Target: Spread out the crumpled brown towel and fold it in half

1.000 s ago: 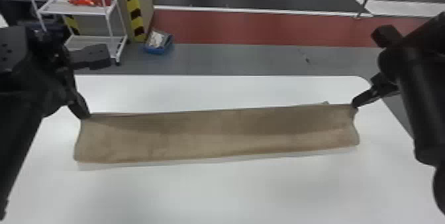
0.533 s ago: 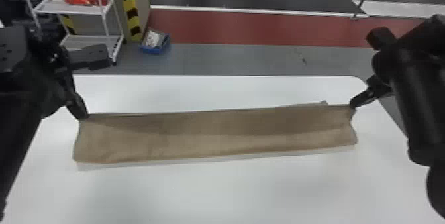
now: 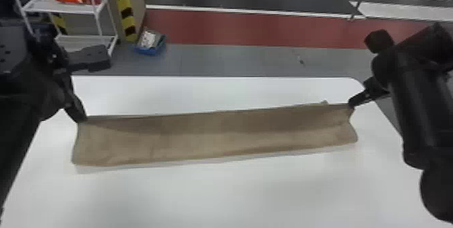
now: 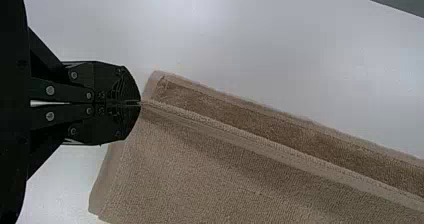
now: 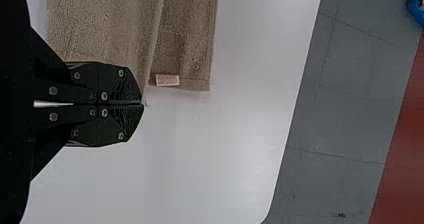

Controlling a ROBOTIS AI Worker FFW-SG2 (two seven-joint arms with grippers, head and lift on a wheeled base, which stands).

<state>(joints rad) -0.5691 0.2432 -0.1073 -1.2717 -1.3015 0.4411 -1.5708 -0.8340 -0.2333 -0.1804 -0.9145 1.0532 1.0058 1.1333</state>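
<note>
Brown towel pinched at ten and two o'clock

In the head view, the towel is stretched in a long, doubled strip across the white table. Its ten o'clock corner is gripped by the left gripper, its two o'clock corner by the right gripper; on both, the fingers are pressed together on the cloth. A small label is seen on the under layer.

The brown towel spans the white table in a long strip, its far corners at the left gripper and right gripper. Beyond are a white rack and a blue bin (with stuff in it).
</note>
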